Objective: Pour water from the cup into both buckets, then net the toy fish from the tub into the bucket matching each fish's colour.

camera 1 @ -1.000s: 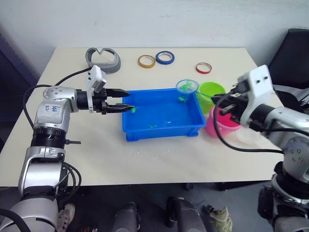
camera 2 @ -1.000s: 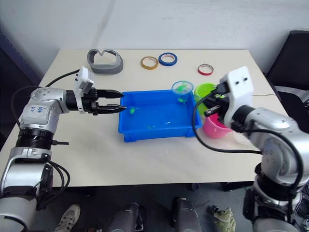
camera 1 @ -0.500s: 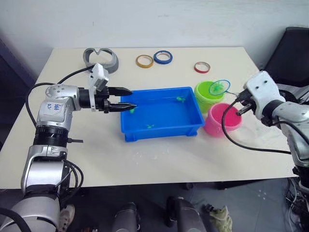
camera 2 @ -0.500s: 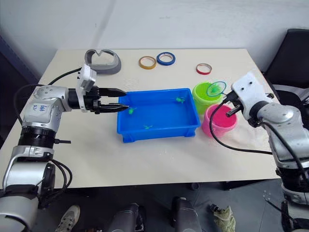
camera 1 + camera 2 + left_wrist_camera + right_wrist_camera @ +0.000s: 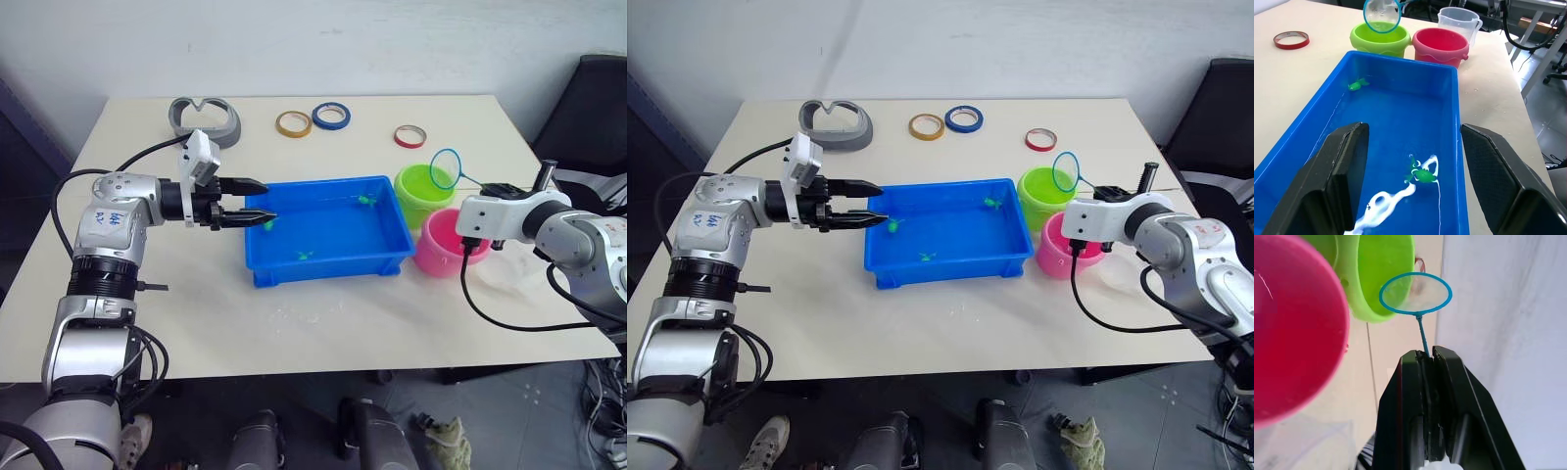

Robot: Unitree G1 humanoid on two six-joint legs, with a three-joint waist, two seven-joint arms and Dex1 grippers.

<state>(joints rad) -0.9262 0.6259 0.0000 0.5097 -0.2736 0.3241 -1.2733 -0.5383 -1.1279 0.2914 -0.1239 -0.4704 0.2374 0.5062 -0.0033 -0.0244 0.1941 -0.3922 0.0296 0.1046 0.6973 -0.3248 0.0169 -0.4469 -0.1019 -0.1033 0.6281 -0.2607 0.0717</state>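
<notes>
The right gripper (image 5: pixel 1426 357) clamps the net (image 5: pixel 446 168) by its handle, hoop raised on edge over the green bucket (image 5: pixel 423 191), beside the pink bucket (image 5: pixel 446 243). The left gripper (image 5: pixel 257 201), fingers apart, hovers over the left end of the tub (image 5: pixel 328 262), where three green fish (image 5: pixel 1422 175) lie in the water. The cup (image 5: pixel 1459 22) stands to the right of the pink bucket. Half a second ago the hoop lay flatter and lower over the green bucket; the right arm has since turned it up on edge.
</notes>
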